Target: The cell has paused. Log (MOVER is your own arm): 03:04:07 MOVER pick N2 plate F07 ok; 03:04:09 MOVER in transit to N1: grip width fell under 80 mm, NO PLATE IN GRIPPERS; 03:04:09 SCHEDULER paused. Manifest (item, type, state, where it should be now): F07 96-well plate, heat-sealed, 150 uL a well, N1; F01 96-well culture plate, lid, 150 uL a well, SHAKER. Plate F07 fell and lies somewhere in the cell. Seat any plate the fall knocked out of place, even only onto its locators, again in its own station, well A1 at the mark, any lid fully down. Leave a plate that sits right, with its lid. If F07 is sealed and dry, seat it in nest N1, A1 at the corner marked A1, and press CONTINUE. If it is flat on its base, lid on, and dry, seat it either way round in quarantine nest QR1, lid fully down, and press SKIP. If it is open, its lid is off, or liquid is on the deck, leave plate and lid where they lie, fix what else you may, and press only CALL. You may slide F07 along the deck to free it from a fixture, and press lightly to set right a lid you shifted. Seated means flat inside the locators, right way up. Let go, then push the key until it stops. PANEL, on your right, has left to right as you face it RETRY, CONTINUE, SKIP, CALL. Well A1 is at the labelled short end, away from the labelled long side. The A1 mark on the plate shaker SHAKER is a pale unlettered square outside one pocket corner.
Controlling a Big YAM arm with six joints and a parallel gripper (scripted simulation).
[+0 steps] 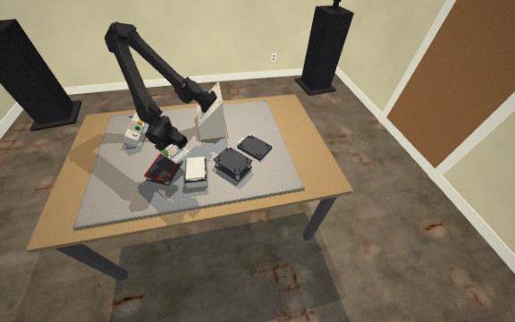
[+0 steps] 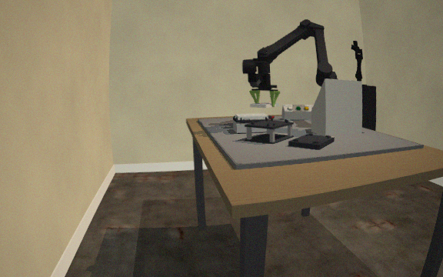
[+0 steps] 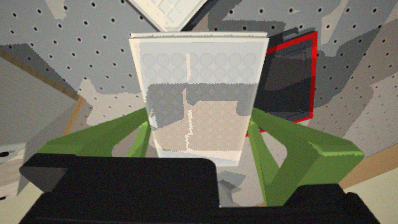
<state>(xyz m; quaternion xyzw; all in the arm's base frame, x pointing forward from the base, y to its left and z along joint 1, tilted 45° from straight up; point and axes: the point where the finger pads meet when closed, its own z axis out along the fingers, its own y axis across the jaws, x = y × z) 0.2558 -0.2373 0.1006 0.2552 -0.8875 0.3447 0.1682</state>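
My gripper point(image 1: 173, 151) is shut on a pale, see-through well plate point(image 1: 178, 153) and holds it flat in the air, well above the deck. In the wrist view the plate point(image 3: 197, 95) sits between the green fingers, with rows of round wells showing through its top. Below it lies a black nest with a red rim point(image 1: 163, 168), also in the wrist view point(image 3: 290, 82). A white lidded plate point(image 1: 195, 169) sits on a grey station beside that nest. In the side view the gripper point(image 2: 264, 102) hangs over the far end of the deck.
A raised black nest on posts point(image 1: 232, 163) and a flat black nest point(image 1: 254, 147) stand to the right. A grey wedge-shaped housing point(image 1: 211, 117) stands behind them. The key panel point(image 1: 134, 130) sits at the back left of the grey mat.
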